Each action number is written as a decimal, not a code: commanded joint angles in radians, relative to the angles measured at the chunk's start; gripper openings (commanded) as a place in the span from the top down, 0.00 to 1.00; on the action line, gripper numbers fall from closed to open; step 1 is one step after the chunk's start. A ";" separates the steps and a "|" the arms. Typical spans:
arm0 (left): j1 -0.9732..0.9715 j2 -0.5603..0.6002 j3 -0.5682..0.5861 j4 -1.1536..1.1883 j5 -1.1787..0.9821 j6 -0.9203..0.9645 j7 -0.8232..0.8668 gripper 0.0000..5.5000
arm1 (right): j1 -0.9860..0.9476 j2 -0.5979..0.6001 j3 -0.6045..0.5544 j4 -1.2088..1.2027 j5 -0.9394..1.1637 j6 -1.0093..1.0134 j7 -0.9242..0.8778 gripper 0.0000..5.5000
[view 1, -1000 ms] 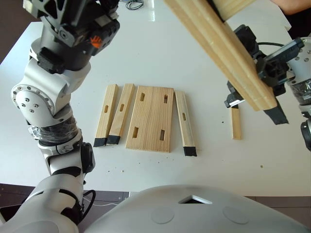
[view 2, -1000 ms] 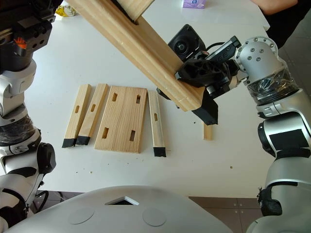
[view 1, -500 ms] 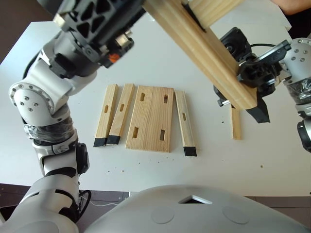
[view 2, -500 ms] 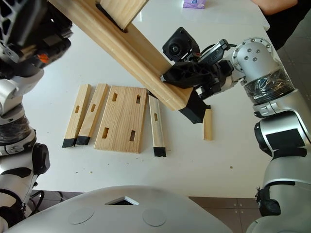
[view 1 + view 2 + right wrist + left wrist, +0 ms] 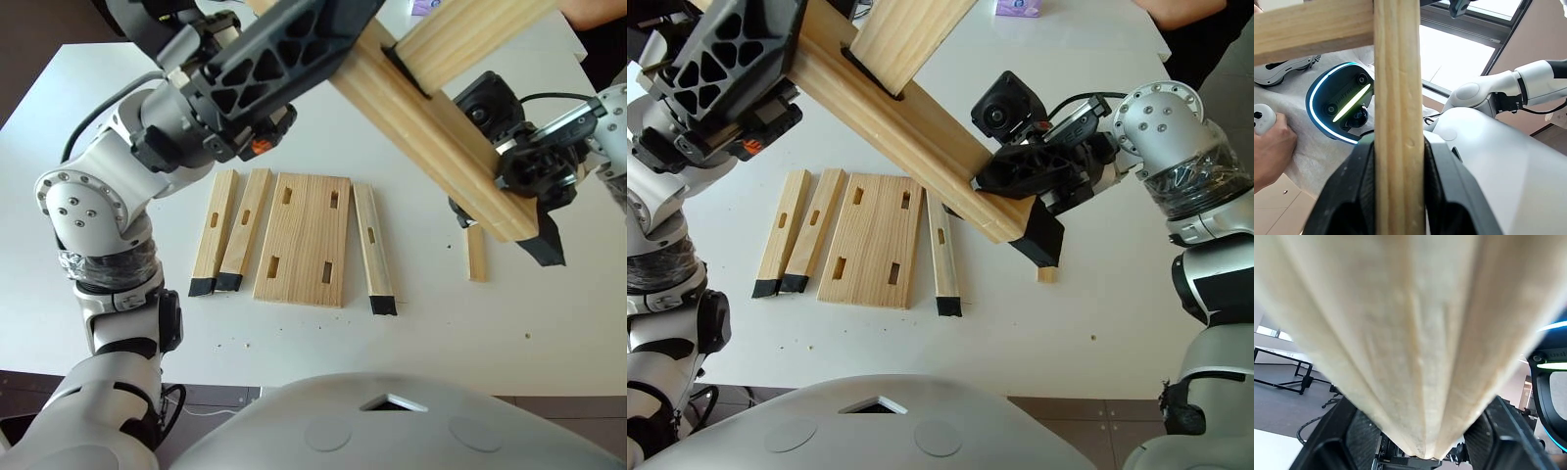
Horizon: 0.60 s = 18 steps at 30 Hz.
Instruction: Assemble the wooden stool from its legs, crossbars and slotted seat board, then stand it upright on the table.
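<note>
A long wooden leg (image 5: 441, 127) with a black-capped foot (image 5: 542, 245) hangs slanted over the table. A crossbar (image 5: 470, 39) is plugged into its slot. My left gripper (image 5: 323, 49) is shut on the leg's upper end, and my right gripper (image 5: 519, 171) is shut on its lower end just above the foot. In the right wrist view the leg (image 5: 1398, 122) runs between black fingers (image 5: 1352, 196). The slotted seat board (image 5: 304, 240) lies flat. Two legs (image 5: 216, 230) lie to its left and one leg (image 5: 372, 245) to its right. A loose crossbar (image 5: 475, 255) lies under the held leg's foot.
The white table (image 5: 65, 325) has bare room along its front edge and at its left. A small purple box (image 5: 1017, 8) stands at the far edge. A black cable lies at the back near the left arm.
My left gripper has swung down and to the right into view, and closed on the leg's upper end. The right gripper moved the foot end left, then back right and lower. The parts on the table have not moved.
</note>
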 commanded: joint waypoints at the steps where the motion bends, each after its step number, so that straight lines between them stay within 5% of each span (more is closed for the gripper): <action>1: -0.056 0.041 0.098 0.063 -0.024 -0.038 -0.018 0.61 | 0.057 -0.044 0.003 -0.039 0.004 -0.007 -0.018 0.81; 18: -0.020 0.065 0.144 0.044 -0.001 -0.022 -0.005 0.61 | 0.176 0.069 -0.170 0.041 0.004 -0.062 -0.269 0.81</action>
